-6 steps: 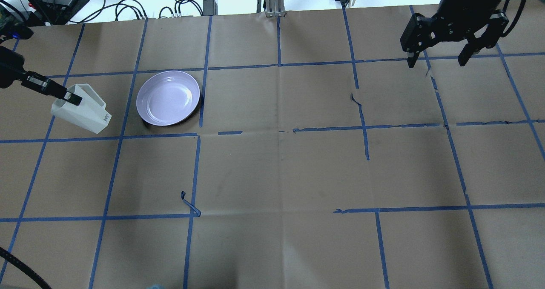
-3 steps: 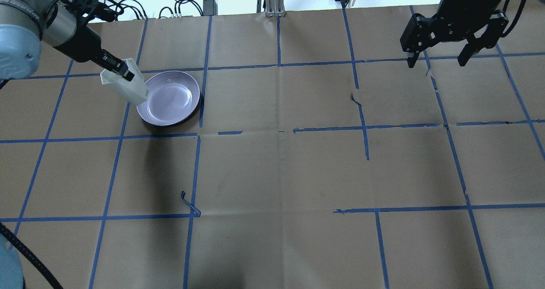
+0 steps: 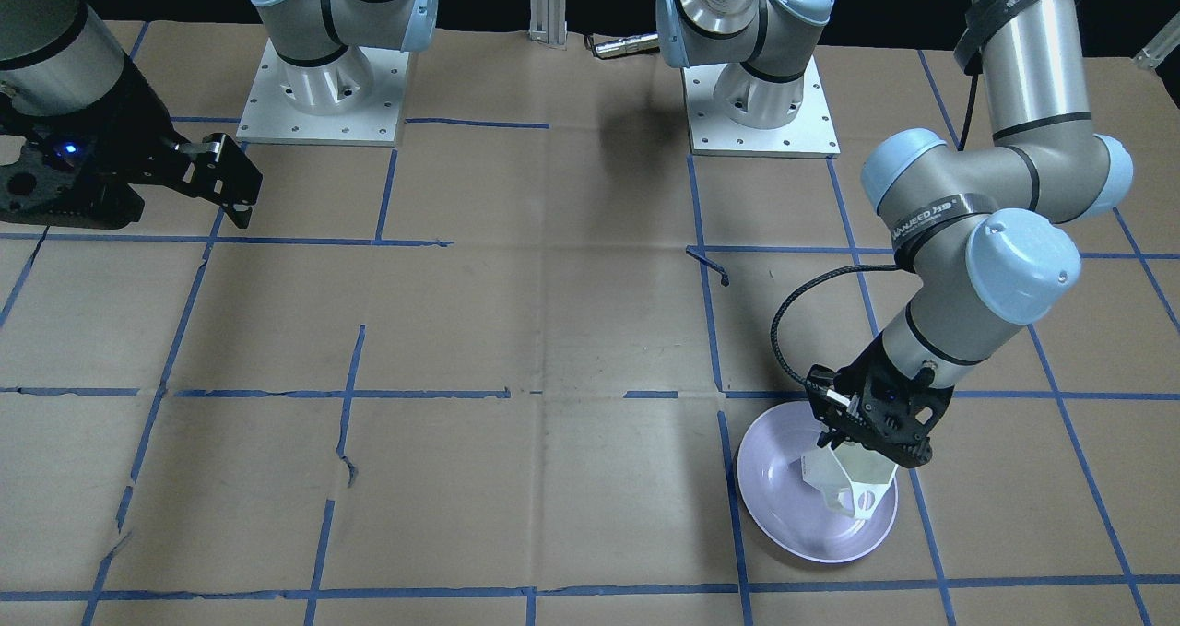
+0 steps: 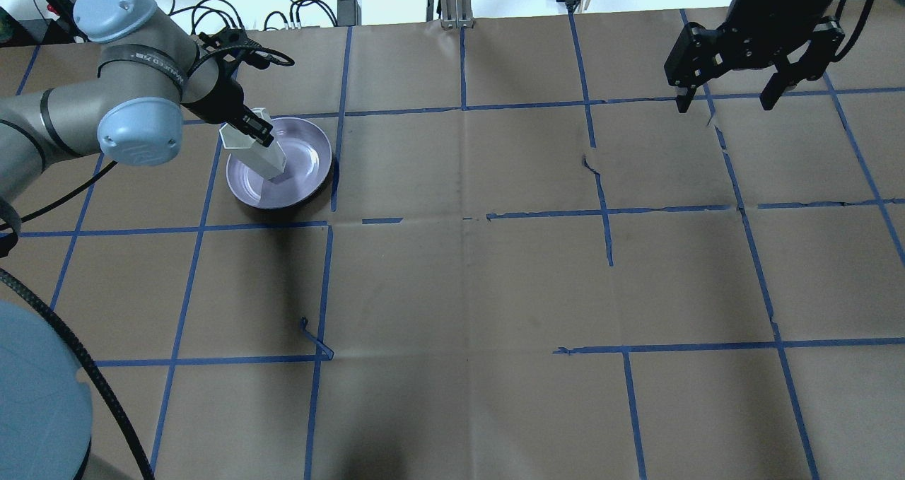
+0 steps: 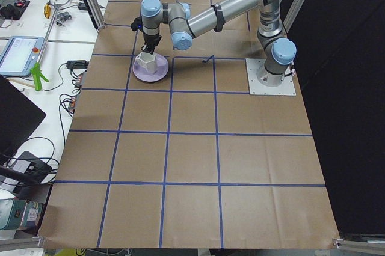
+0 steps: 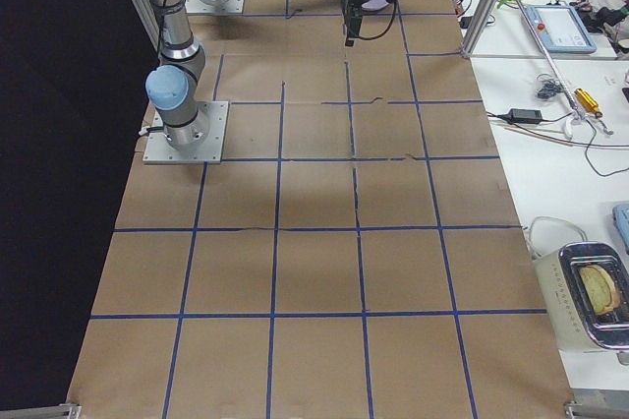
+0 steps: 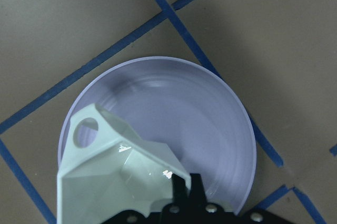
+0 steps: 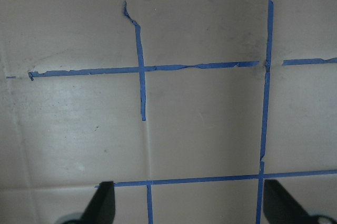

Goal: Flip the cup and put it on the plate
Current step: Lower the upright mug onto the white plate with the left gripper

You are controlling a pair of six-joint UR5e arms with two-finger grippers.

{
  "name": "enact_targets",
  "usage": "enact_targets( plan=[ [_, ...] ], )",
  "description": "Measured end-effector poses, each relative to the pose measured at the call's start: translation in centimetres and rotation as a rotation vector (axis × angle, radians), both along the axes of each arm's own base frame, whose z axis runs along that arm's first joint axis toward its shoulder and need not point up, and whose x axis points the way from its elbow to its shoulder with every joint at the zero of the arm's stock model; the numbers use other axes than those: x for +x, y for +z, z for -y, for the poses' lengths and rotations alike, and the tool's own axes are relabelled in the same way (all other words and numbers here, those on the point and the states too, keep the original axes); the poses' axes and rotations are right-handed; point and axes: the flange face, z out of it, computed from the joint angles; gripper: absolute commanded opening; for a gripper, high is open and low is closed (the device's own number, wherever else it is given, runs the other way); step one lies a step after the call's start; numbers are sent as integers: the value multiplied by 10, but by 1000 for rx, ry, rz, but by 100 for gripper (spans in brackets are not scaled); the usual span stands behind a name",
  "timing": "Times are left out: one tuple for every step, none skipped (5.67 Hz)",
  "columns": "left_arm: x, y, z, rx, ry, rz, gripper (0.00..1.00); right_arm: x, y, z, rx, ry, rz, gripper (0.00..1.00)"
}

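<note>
Mouth up, the cup (image 4: 263, 156) hangs tilted over the plate (image 4: 315, 176), its rim leaning toward 10 o'clock in the overhead view, its wall pinched by the left gripper (image 4: 256, 132). The flip looks done. Setting down and release are left. The right gripper (image 4: 726, 104) hovers spread at the table's 2 o'clock.

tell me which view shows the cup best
Left wrist: the cup is large, handle and facets clear, above the plate. Front and overhead show it small and tilted; exterior left, tiny; both right views, not at all.
</note>
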Motion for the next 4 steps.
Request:
enact_targets(
  plan=[
    [-4,-6,-1,11,16,-1,43,0,0,0,0,0,0,100],
    [-5,-10,-1,19,27,-3,98,0,0,0,0,0,0,100],
    [-5,-10,-2,24,42,-5,99,0,0,0,0,0,0,100],
    [-7,-1,-4,28,81,-10,99,0,0,0,0,0,0,100]
  ],
)
